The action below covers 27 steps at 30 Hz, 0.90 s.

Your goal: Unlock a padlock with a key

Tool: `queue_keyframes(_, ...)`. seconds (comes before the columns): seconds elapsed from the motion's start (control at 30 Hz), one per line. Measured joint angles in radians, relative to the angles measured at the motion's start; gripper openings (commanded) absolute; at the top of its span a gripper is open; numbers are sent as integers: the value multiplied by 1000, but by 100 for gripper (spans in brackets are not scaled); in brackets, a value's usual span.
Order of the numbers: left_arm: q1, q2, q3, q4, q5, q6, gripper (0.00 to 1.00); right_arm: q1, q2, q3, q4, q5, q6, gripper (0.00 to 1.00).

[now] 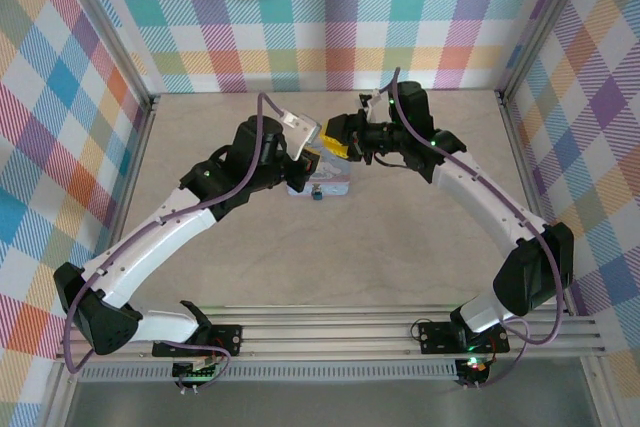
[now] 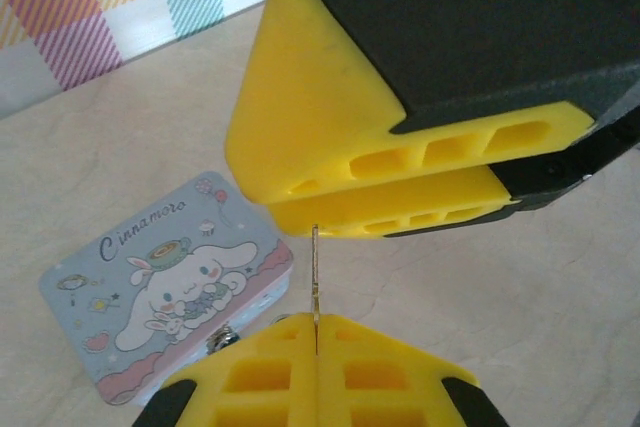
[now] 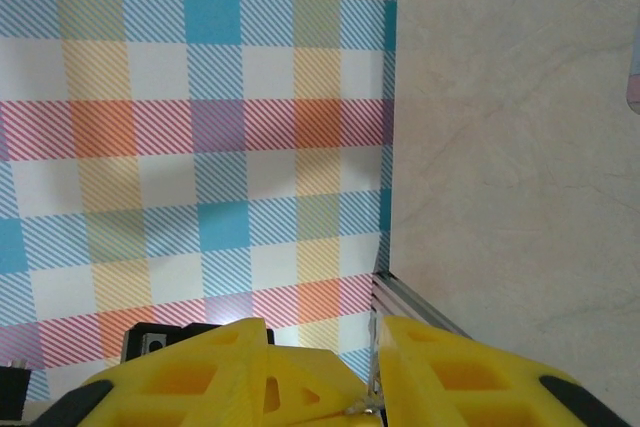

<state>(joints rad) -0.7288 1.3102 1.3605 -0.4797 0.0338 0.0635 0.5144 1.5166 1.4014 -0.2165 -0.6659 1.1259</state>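
The left claw (image 2: 316, 335) is shut on a thin key (image 2: 315, 277), which is held upright between its yellow fingers. The top of the key is met by the right claw (image 2: 275, 195), whose fingers are still parted. The key is not yet gripped there. Both claws are held high above a pale blue cartoon tin (image 2: 170, 277), which is laid flat on the tabletop (image 2: 480, 327). The padlock (image 1: 315, 193), tiny and dark with a teal spot, is seen against the tin's near edge.
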Motion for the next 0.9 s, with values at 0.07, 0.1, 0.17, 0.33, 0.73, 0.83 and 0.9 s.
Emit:
queue_keyframes(0.07, -5, 4, 3, -1, -19, 7, 0, 2, 3, 0, -13, 1, 0, 34)
queue_keyframes(0.1, -9, 6, 6, 0, -26, 10, 0, 2, 6, 0, -18, 0, 0, 34)
queue_keyframes(0.17, -16, 13, 13, 0, -39, 16, 0, 3, 11, 2, -37, 0, 0, 35)
queue_keyframes(0.33, -26, 29, 25, -1, -62, 35, 0, 4, 39, 32, -72, -1, -6, 21)
queue_keyframes(0.73, -34, 64, 45, -24, -105, 84, 15, 4, 77, 61, -105, 4, -44, 0)
queue_keyframes(0.83, -35, 64, 45, -23, -103, 85, 41, 4, 77, 61, -104, 5, -121, 0)
queue_keyframes(0.9, -35, 64, 45, -22, -103, 85, 49, 4, 77, 76, -129, 14, -194, 0)
